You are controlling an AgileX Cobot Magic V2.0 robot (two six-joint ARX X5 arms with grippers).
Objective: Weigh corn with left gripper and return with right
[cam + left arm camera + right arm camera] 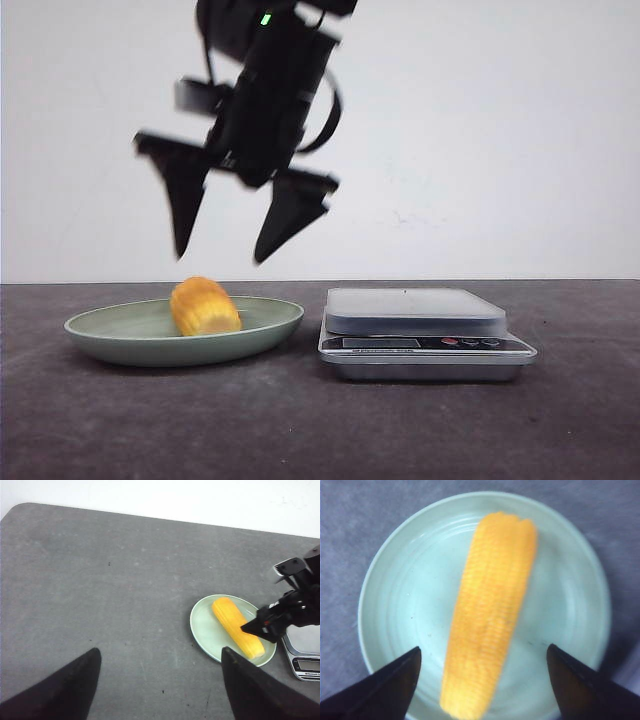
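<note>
1 shallow round pale-green plate (110,335) sits at the left of the dark grey textured table (300,430), and the yellow-orange corn cob with ridged kernel rows (205,306) lies inside it, lengthwise across the dish in the right wrist view. Directly above the cob, clear of it, hangs the black right gripper (222,248), its 2 fingers spread wide and grasping nothing. Just right of the plate, not touching it, stands 1 silver digital kitchen scale (425,330) with a bare grey platform. The left gripper (160,685), seen only in its own wrist view, is likewise released, its fingers parted over bare table well apart from the plate.
</note>
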